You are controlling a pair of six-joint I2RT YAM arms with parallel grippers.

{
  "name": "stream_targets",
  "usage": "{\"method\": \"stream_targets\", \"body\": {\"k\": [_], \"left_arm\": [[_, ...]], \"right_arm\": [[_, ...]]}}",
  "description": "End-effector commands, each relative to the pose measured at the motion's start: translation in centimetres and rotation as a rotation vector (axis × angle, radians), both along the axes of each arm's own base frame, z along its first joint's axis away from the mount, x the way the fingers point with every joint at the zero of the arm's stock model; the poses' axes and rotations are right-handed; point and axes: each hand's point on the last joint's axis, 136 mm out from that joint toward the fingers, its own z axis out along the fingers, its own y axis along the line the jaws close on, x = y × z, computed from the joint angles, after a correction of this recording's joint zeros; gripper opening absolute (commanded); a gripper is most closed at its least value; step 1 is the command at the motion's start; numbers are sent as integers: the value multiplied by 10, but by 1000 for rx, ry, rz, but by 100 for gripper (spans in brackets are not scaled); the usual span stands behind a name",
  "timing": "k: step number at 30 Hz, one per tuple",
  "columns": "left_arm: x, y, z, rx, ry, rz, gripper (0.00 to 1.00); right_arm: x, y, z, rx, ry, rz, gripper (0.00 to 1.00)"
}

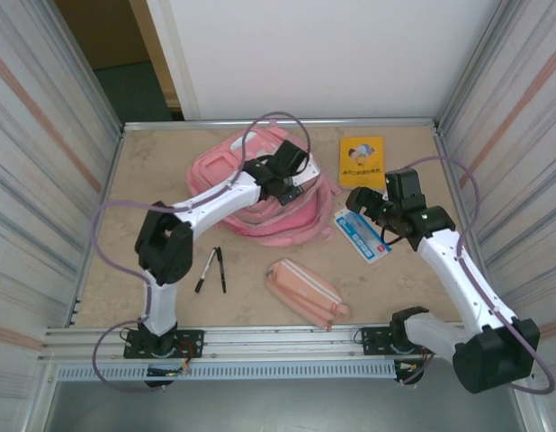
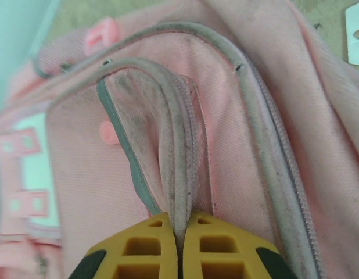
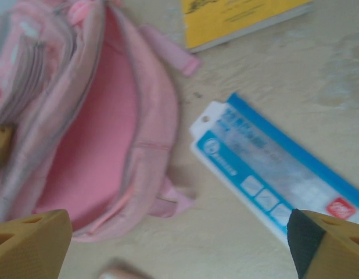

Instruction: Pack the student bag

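Left pincer [image 2: 179,232]: its yellow fingers [image 2: 139,250] are clenched on a raised fold of zip edging of the student bag [image 2: 110,174]. The grey zip band runs from the fingertips up and away in a narrow loop. In the overhead view the left pincer [image 1: 278,191] sits on top of the student bag [image 1: 215,166], and the white left arm lies across the bag's near-left part and hides it.

Right pincer [image 3: 179,250]: released, jaws wide, nothing between them. It hangs over bare table [image 1: 152,162], with the bag's gaping compartment and pink lining [image 3: 104,145] to its left and a blue and white packet [image 3: 272,174] to its right. Overhead, the right pincer [image 1: 357,202] is just beside the bag's right edge.

The bag lies flat at the centre rear of the table, mouth turned toward the right arm. A pink strap lies on the table between it and a yellow book [image 1: 362,161] at the rear right. The packet [image 1: 361,234] lies near the bag's right side. A small pink pencil case [image 1: 305,292] lies near the front edge, and a black pen and a mostly white pen lie front left, well apart from both pincers.

The book's cover bears a cartoon figure and dark characters. The packet carries white print and a red mark. None of this is legible.
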Motion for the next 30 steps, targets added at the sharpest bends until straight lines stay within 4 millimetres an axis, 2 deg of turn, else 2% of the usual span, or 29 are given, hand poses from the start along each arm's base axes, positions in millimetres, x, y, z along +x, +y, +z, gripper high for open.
{"method": "stream_targets", "body": {"k": [1, 3, 7, 9, 12, 14, 16, 18, 21, 23, 25, 27, 30], "left_arm": [[10, 11, 76, -6, -204, -124, 0], [17, 20, 98, -12, -224, -123, 0], [20, 26, 124, 23, -306, -190, 0], [22, 27, 133, -9, -323, -200, 0], [27, 27, 133, -39, -340, -213, 0], [29, 25, 128, -75, -346, -209, 0], [24, 22, 112, -92, -325, -233, 0], [20, 21, 94, -103, -301, -238, 0], [20, 29, 58, -71, -293, -225, 0], [19, 36, 38, -79, -267, -211, 0], [16, 40, 26, -106, -215, -197, 0], [16, 50, 16, -119, -178, -144, 0], [13, 71, 9, -118, -136, -13, 9]], "right_arm": [[-11, 30, 6, 122, 22, 90, 95], [-11, 38, 3, 162, 53, 97, 96], [-7, 41, -9, 185, 105, 71, 96], [-5, 38, -14, 174, 115, 53, 96], [-5, 31, -19, 147, 126, 24, 96], [-3, 24, -23, 114, 115, 25, 96], [3, 15, -26, 102, 108, 28, 98], [12, -6, -29, 100, 155, -51, 97], [38, -16, -21, 71, 118, -79, 95], [61, -30, -26, 12, 76, -106, 91], [81, -47, -35, -17, 87, -130, 85], [101, -61, -40, -48, 93, -123, 85], [126, -79, -49, -143, 90, -127, 82]]}}
